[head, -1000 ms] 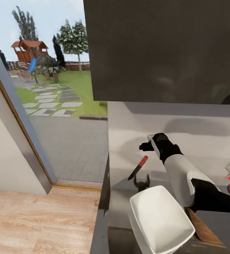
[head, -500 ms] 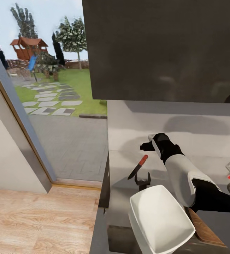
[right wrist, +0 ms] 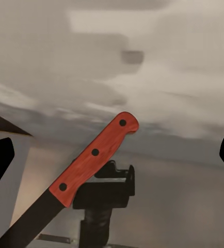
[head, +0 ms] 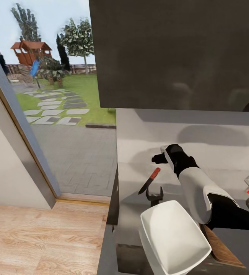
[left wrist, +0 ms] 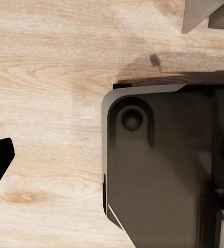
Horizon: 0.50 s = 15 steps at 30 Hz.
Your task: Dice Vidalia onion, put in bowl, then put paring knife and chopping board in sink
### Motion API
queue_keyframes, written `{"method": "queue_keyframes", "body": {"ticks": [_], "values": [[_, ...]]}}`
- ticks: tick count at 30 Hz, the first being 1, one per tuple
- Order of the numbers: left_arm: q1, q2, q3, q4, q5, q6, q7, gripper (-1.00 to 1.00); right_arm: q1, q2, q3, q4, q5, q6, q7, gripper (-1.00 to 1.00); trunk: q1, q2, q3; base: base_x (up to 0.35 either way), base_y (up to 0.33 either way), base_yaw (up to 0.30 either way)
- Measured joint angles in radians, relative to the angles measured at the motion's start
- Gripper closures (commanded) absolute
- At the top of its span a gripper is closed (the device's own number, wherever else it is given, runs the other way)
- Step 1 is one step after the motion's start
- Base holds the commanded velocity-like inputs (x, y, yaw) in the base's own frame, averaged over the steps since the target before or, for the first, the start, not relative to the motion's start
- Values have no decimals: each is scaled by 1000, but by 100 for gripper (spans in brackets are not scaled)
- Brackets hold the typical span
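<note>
Head view: my white bowl [head: 174, 236] sits on the grey worktop [head: 134, 217] at the near edge, nothing in it that I can see. A brown chopping board [head: 222, 250] shows just beside the bowl, partly under it. The paring knife [head: 149, 180] hangs tilted, red handle up, blade pointing down, above a small dark fitting [head: 154, 196] behind the bowl. My right arm reaches toward it; I cannot tell the pincer's state from here.

Left wrist view: wooden floor [left wrist: 45, 103] and a dark robot part [left wrist: 153, 165]; left pincer tips at the frame edges, spread wide.

Right wrist view: the paring knife [right wrist: 86, 168] slants between the wide-spread right pincer [right wrist: 114, 155] tips, touching neither.
</note>
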Motion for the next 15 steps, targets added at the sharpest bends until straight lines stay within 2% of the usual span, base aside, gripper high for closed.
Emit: {"method": "queue_keyframes", "body": {"ticks": [15], "values": [[0,0,0,0,-1,0,0,-100,1,1,0,1,0,-32,1,-100,0,0,0,0,0,0]]}}
